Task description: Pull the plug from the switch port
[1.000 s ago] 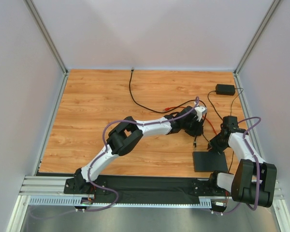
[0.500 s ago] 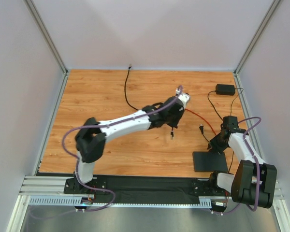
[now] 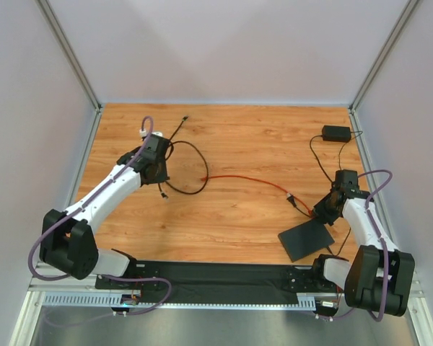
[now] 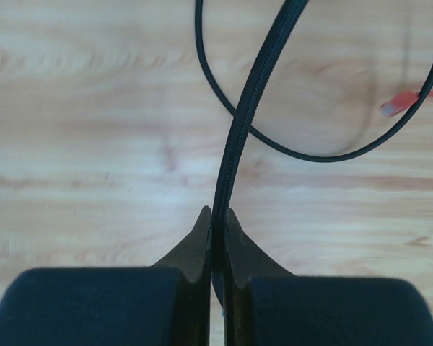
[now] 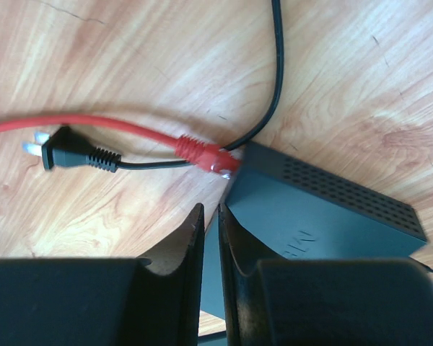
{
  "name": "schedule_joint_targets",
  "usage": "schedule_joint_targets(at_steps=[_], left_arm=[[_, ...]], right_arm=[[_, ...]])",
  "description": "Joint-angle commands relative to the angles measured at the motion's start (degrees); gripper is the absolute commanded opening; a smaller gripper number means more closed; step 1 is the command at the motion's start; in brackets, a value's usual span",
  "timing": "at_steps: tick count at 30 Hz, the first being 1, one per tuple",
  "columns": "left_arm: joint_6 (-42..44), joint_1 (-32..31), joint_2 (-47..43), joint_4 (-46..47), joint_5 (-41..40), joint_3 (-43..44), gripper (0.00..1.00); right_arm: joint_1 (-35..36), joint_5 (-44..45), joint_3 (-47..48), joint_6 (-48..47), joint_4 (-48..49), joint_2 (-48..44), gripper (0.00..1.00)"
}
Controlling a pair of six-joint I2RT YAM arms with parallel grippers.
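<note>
The thin black box (image 3: pixel 308 238) lies at the near right, also in the right wrist view (image 5: pixel 325 209); its socket is hidden. A red plug (image 5: pixel 206 155) on a red cable (image 3: pixel 249 178) touches the box's corner; I cannot tell whether it is seated. My left gripper (image 3: pixel 156 167) is at the far left, well away from the box, shut on a black braided cable (image 4: pixel 242 122). That cable's free end (image 3: pixel 162 193) hangs below the gripper. My right gripper (image 3: pixel 325 213) is shut, its tips (image 5: pixel 211 209) over the box's edge.
A black loop of cable (image 3: pixel 191 169) lies beside the left gripper. The red cable's free end (image 4: pixel 400 104) lies near it. A two-prong power plug (image 5: pixel 65 151) lies behind the box. A small adapter brick (image 3: pixel 336 133) sits at the back right. Walls enclose the table.
My left arm has swung from the middle to the far left, dragging the black cable with it. The box has turned a little. The red cable now lies stretched across the table.
</note>
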Motion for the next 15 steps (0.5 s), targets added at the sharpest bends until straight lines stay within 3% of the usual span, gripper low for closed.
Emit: schedule_joint_targets(at_steps=[1, 7, 15], left_arm=[[-5.2, 7.58, -4.11, -3.69, 0.35, -4.73, 0.0], [-5.82, 8.22, -8.52, 3.25, 4.56, -8.88, 0.0], [-4.59, 9.53, -1.66, 4.74, 5.09, -5.45, 0.0]], right_arm=[[0.31, -0.93, 2.61, -1.69, -1.14, -1.25, 0.15], [0.4, -1.11, 2.35, -2.4, -0.88, -0.81, 0.15], [0.4, -2.07, 2.17, -2.31, -1.14, -1.51, 0.15]])
